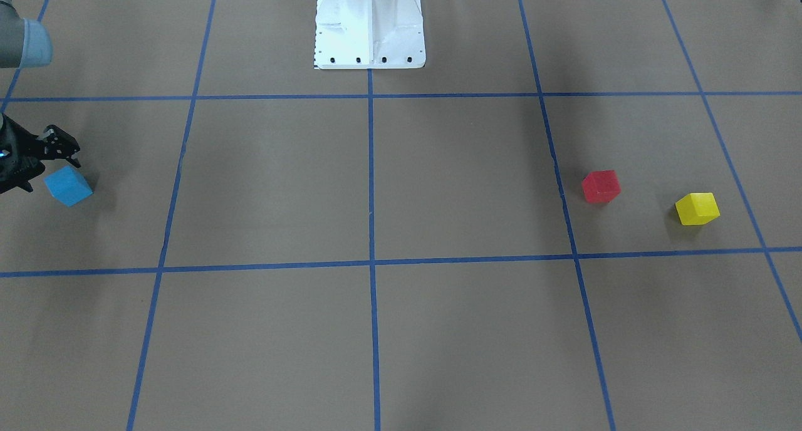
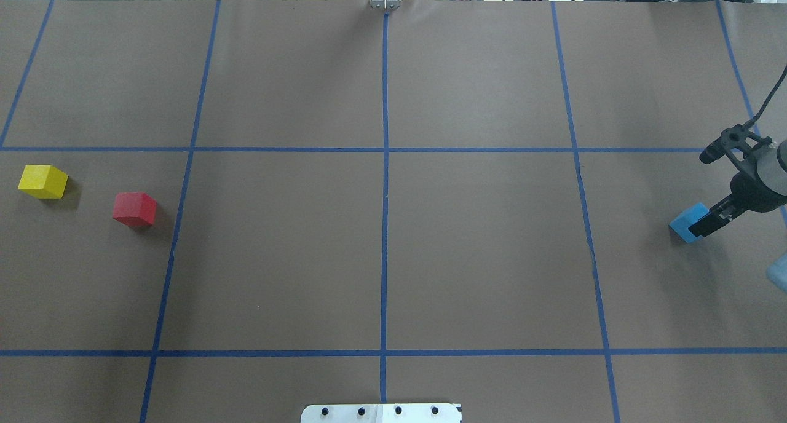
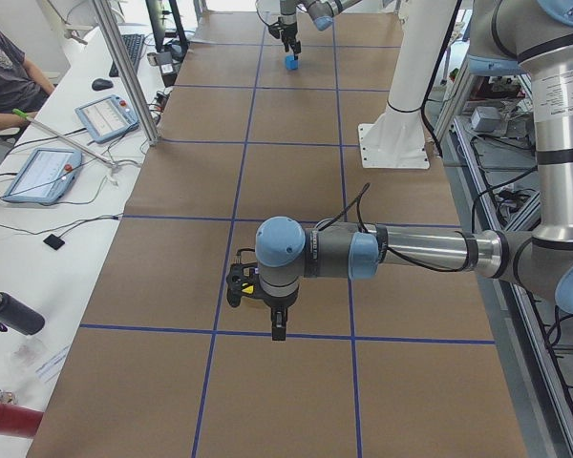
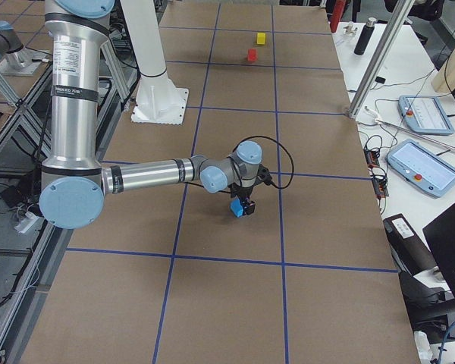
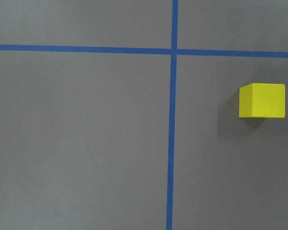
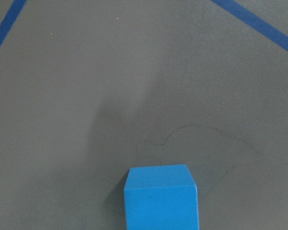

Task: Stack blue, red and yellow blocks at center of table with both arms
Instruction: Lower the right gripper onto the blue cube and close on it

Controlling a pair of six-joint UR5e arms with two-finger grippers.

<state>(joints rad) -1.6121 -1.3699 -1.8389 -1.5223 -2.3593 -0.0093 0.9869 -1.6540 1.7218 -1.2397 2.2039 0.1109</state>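
The blue block point(image 2: 684, 220) lies at the table's right side; it also shows in the front view point(image 1: 67, 186) and fills the bottom of the right wrist view point(image 6: 161, 201). My right gripper point(image 2: 702, 226) is down at this block with a finger along its near side; the fingers are not yet closed on it. The red block point(image 2: 134, 209) and the yellow block point(image 2: 43, 181) sit apart at the left side. My left gripper point(image 3: 275, 329) hovers above that area, and its wrist view shows the yellow block point(image 5: 262, 100) at the right. Its opening cannot be judged.
The brown table is marked with a blue tape grid point(image 2: 385, 226). The white robot base point(image 1: 369, 30) stands at the middle of the robot's edge. A side desk with tablets point(image 3: 43, 172) and a seated person runs along the far edge.
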